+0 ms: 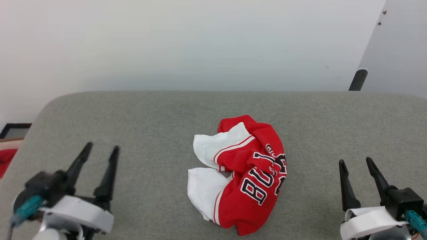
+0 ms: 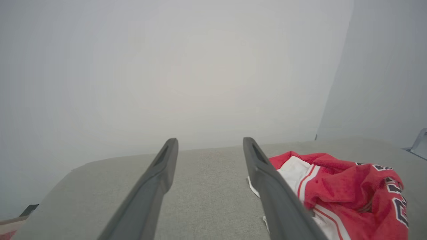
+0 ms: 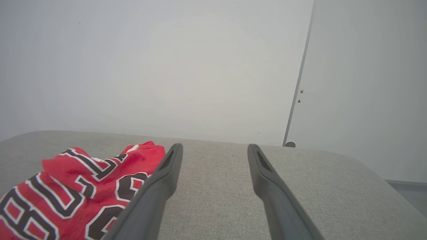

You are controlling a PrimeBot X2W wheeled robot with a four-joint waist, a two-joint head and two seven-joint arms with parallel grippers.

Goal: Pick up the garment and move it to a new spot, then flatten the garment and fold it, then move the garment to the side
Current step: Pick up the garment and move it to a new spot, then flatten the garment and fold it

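Note:
The garment (image 1: 243, 173), a red jersey with white sleeves and black lettering, lies crumpled in a heap near the middle front of the grey padded surface (image 1: 150, 113). My left gripper (image 1: 101, 146) stands open at the lower left, well apart from the heap, nothing between its fingers. At the lower right my right gripper (image 1: 356, 161) is open too and holds nothing. The left wrist view has the garment (image 2: 340, 190) to the right of the left gripper (image 2: 210, 141). The right wrist view has the garment (image 3: 76, 193) to the left of the right gripper (image 3: 215, 146).
A pale wall (image 1: 200, 43) rises just behind the grey surface. A dark post (image 1: 358, 80) stands at the back right beside a wall corner. Off the surface's left edge sit a dark frame (image 1: 15, 130) and something red (image 1: 5, 160).

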